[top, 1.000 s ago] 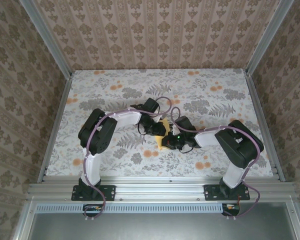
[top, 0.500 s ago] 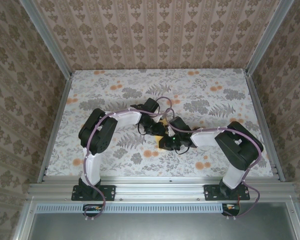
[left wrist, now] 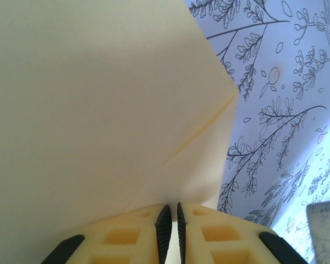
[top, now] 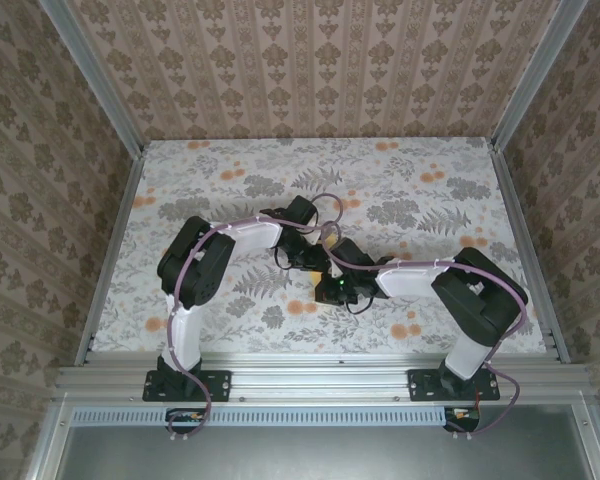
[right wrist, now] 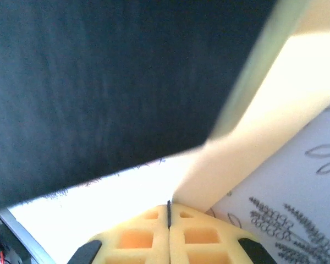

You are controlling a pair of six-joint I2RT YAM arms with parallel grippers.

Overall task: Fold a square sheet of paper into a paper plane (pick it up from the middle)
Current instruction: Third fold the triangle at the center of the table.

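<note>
- Over the last second the right gripper (right wrist: 169,212) has shifted slightly left and sits just beside the left gripper (left wrist: 170,217). Less yellow shows between them from above, so a fold is probably being brought over.
- The left gripper's pads are slightly apart on the sheet of paper (left wrist: 99,110), which rises creased in front of them.
- The right gripper's pads meet with no gap and appear to pinch the sheet's lower edge.
- The sheet sits between the two grippers, near mid-table.

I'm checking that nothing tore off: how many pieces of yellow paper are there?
1. The paper, already folded, is under the left claw and pinched by the right claw over the middle of the flowered cloth. A scrap could lie hidden under it.
</note>
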